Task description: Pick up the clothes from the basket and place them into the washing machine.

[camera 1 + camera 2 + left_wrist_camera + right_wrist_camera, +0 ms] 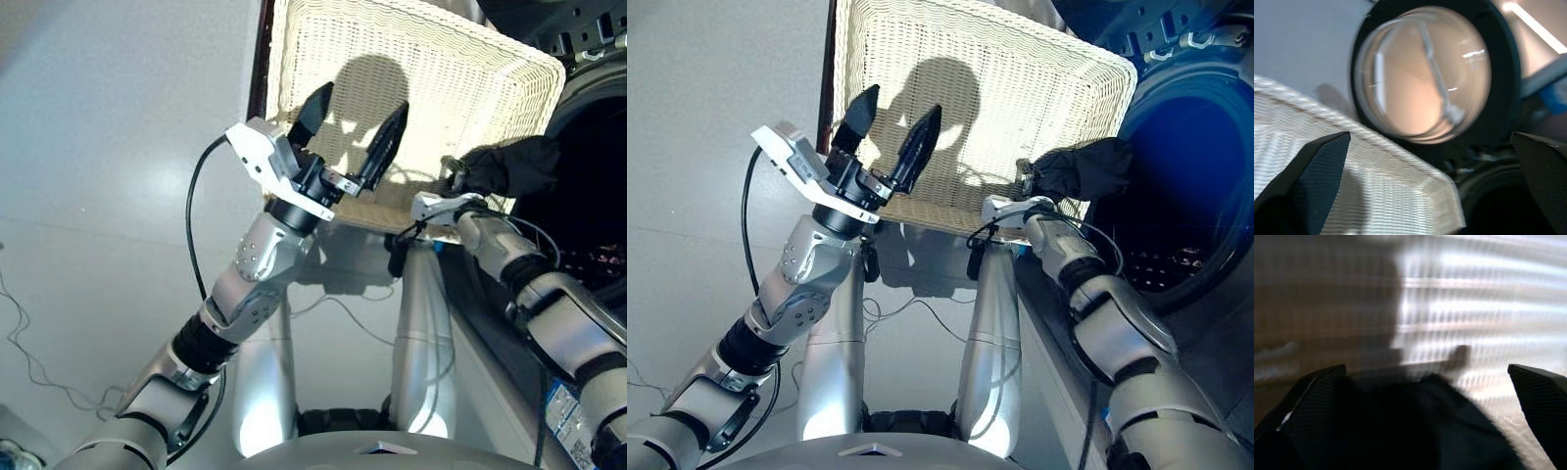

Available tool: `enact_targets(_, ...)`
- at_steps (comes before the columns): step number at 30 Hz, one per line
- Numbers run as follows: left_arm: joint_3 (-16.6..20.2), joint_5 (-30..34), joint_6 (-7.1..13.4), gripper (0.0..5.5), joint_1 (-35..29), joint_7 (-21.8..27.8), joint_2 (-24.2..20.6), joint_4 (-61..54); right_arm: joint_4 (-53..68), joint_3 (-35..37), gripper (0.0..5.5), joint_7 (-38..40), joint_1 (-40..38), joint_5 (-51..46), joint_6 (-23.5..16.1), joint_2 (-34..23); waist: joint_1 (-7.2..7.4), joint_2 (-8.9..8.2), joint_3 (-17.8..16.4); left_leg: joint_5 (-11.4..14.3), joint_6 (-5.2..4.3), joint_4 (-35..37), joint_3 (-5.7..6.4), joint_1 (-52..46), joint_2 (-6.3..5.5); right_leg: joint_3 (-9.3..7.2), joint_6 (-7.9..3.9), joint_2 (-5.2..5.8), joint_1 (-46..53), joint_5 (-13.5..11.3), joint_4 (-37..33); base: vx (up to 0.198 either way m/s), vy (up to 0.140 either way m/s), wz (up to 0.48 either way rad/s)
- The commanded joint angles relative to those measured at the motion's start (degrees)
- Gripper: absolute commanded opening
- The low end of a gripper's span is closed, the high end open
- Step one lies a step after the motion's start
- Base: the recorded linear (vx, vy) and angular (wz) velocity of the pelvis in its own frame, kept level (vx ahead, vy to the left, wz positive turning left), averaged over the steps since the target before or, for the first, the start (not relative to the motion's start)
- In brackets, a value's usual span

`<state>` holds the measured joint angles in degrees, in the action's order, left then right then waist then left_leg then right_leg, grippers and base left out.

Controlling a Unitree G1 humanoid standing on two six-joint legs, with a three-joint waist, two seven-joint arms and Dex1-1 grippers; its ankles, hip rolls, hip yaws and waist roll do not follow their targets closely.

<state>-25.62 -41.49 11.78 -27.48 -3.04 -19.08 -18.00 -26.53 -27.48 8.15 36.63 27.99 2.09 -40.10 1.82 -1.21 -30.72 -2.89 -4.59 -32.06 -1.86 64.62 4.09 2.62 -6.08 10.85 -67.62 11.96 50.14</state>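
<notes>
The black garment (1085, 168) is between the right gripper's fingertips; the washing machine (1185, 186) is cut off at the edge

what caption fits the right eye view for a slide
Open left gripper above the cream basket; right gripper at a black garment.

Basket (470, 69) interior bare except for the black garment; drum mouth (1176, 186) unblocked.

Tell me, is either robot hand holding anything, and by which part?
The right gripper is at the edge of the black garment by the basket corner; whether it grips cannot be told. The left gripper is open, holding nothing.
</notes>
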Motion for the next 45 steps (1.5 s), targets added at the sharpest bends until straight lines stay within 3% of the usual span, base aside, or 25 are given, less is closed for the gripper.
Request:
enact_targets(1, 0.8, 3.3, 1.4, 5.5, 0.7, 0.3, 0.6, -4.5, 8.1, 6.4, 5.5, 0.9, -2.0, -3.3, -0.4, -3.7, 0.84, -1.43, 0.9, 9.2, 0.31, -8.7, -0.82, -0.9, 0.57, -1.42, -0.49, -1.0, 2.0, -6.8, -9.5, 0.0, 0.0, 0.0)
enact_targets(2, 1.3, 3.6, 0.9, 5.5, 0.7, 0.3, 0.6, -4.5, 15.1, 9.9, 5.5, -1.5, -7.5, -4.7, -1.1, -3.7, 1.55, -1.75, 0.9, 9.2, 0.48, -8.5, -0.92, -0.9, 0.67, -1.32, -0.51, -1.0, 1.7, -6.6, -9.3, 0.0, 0.0, 0.0)
enact_targets(6, 2.0, 3.9, -0.3, 5.5, 1.9, 1.2, 0.0, -5.5, 26.7, 17.0, 5.5, -7.7, -17.7, -5.5, -1.1, -3.9, 2.07, -1.84, 0.9, 9.5, 0.65, -8.8, -1.07, -0.9, 0.77, -1.12, -0.55, -1.05, 1.5, -6.3, -8.9, 0.0, 0.0, 0.0)
enact_targets(12, 1.6, 3.1, -0.6, 5.5, 2.1, 1.7, 0.3, -6.1, 29.5, 20.8, 5.5, -6.4, -21.8, -11.2, -2.9, -0.3, 2.1, -1.84, 0.9, 9.4, 0.74, -8.8, -1.22, -1.0, 0.92, -0.96, -0.52, -1.22, 1.5, -6.6, -9.1, 0.0, 0.0, 0.0)
enact_targets(19, 2.2, 1.6, 1.9, 5.5, 3.8, 2.7, -2.5, -5.9, 31.2, 18.1, 5.5, -5.4, -25.0, -39.9, -15.5, 4.6, 2.3, -2.21, 0.9, 7.5, 0.28, -4.7, -1.77, -5.0, 0.92, -1.81, -1.06, -1.22, 6.0, -8.3, -13.0, 0.0, 0.0, 0.0)
enact_targets(22, 3.3, 1.0, 3.1, 5.5, 5.7, 2.9, -4.0, -5.2, 31.0, 17.6, 5.5, -6.2, -26.2, -45.0, -17.5, 6.0, 2.45, -2.29, 0.9, 6.7, 0.09, -1.9, -2.08, -8.4, 0.74, -2.32, -1.42, -1.25, 9.6, -9.2, -15.7, 0.041, 0.0, -0.034)
enact_targets(24, 4.3, 0.4, 4.2, 5.5, 7.9, 3.2, -4.2, -2.7, 29.4, 17.7, 5.5, -6.0, -28.0, -50.9, -20.2, 9.5, 2.65, -2.32, 0.9, 5.4, -0.09, 3.2, -2.53, -14.7, 0.31, -3.0, -2.1, -1.28, 16.0, -11.1, -21.1, 0.101, -0.005, -0.115)
enact_targets(29, 4.9, 0.0, 4.7, 5.5, 10.4, 4.8, -3.8, -0.3, 26.1, 16.0, 5.5, -7.6, -30.5, -58.5, -20.9, 14.0, 2.88, -2.29, 0.9, 3.4, -0.12, 10.8, -2.7, -24.5, -0.52, -3.73, -2.88, -1.37, 25.6, -13.6, -28.3, 0.107, 0.006, -0.081)
enact_targets(34, 4.9, -0.5, 4.6, 5.5, 11.8, 7.3, -1.5, 1.1, 18.8, 13.9, 5.5, -10.8, -32.5, -72.9, -19.3, 20.3, 2.64, -1.5, 0.9, 0.7, -0.19, 20.6, -3.59, -36.2, -1.53, -4.31, -3.79, -1.2, 36.6, -17.1, -37.7, 0.104, 0.008, -0.056)
enact_targets(45, 2.5, -1.9, 5.3, 5.5, 10.8, 5.7, 1.9, 3.0, 1.8, 12.6, 5.5, -5.7, -26.1, -85.3, -19.8, 31.2, 0.7, 0.25, 0.9, 1.2, -0.36, 23.9, -4.54, -49.1, -1.81, -3.43, -4.13, -0.95, 49.7, -17.7, -42.7, 0.048, 0.012, -0.045)
